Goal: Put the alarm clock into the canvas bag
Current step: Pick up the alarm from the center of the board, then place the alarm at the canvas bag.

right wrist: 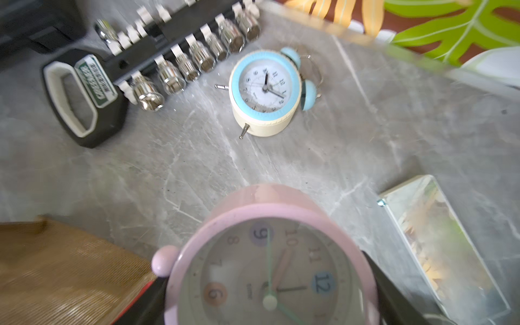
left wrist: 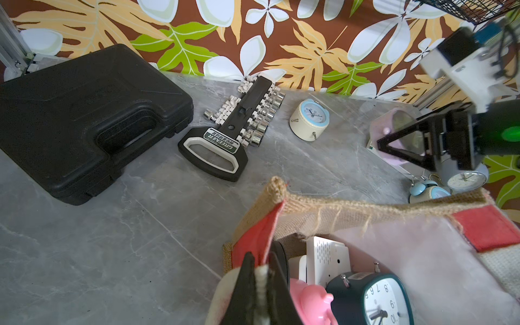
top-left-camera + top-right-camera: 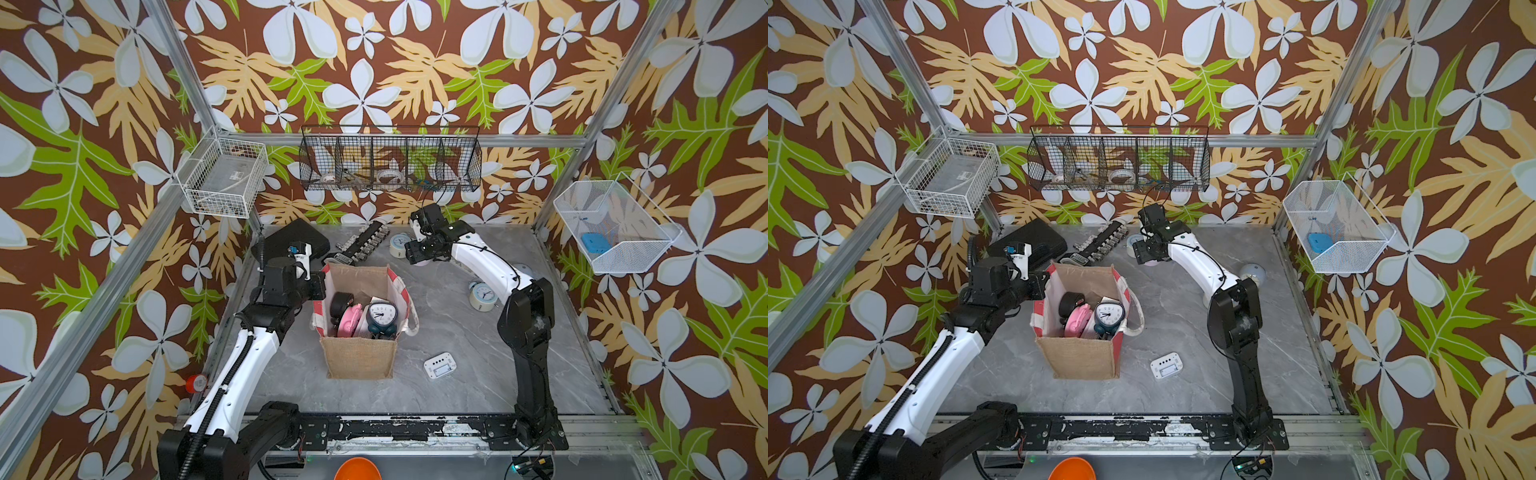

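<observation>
The task is partway through: the round pale-pink alarm clock (image 1: 270, 267) is in hand but not yet inside the boxy tan burlap canvas bag (image 3: 359, 357) with red-and-white striped side panels. The right gripper (image 3: 423, 258) clamps the clock, its jaws spread wide against either side of the case. It holds the clock beyond the bag's far right corner, seemingly clear of the grey marbled table (image 3: 478, 395) and not over the opening. The left gripper (image 2: 260, 268) is pressed together on the rim of the bag's striped panel on the left arm's side, which I judge serves to hold the mouth open. In the bag already lie a dark teal clock with a white dial (image 3: 381, 318), a bright pink clock (image 3: 348, 322) and a black clock (image 3: 341, 303). What is left is to bring the pale-pink alarm clock over the mouth, lower it and let go. Only the right wrist view shows its pastel dial with a black jaw at each side; in both top views the gripper body hides all but a sliver. Only the left wrist view shows the pinched fold of fabric. Only the top views show the flat white digital clock (image 3: 439, 365) off the bag's near right corner. A cream-and-blue twin-bell clock (image 1: 264, 90) lies beyond the bag's far side, beside a black rail of chrome sockets (image 2: 244, 112).
</observation>
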You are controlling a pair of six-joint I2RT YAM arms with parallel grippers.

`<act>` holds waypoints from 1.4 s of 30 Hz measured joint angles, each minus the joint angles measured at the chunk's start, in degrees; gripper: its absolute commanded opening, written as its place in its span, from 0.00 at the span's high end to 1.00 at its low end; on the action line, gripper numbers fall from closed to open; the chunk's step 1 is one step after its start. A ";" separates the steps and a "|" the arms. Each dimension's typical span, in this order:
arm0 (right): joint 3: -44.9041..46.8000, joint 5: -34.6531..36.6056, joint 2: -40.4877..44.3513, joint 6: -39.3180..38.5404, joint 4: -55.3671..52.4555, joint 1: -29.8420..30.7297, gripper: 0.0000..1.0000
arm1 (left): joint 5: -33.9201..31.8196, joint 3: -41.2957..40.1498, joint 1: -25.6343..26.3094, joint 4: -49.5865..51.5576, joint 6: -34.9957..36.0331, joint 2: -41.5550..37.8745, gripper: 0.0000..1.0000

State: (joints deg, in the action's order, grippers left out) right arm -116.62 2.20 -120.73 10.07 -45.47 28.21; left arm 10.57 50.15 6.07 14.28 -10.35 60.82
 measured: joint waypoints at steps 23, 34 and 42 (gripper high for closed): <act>-0.76 3.74 16.68 1.20 -4.28 13.73 0.34 | 0.00 0.00 0.00 -0.02 0.02 0.11 1.00; 0.04 3.45 14.19 3.04 -4.20 26.71 0.34 | -0.02 0.00 0.00 -0.02 0.04 0.11 1.00; 3.32 -0.46 11.78 5.01 -2.58 31.87 0.35 | 0.00 0.00 0.00 -0.04 0.04 0.11 1.00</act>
State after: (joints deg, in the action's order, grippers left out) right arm -113.30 1.74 -108.95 15.07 -48.05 60.07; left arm 10.57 50.15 6.07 14.24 -10.31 60.93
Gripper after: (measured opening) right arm 0.748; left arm 0.091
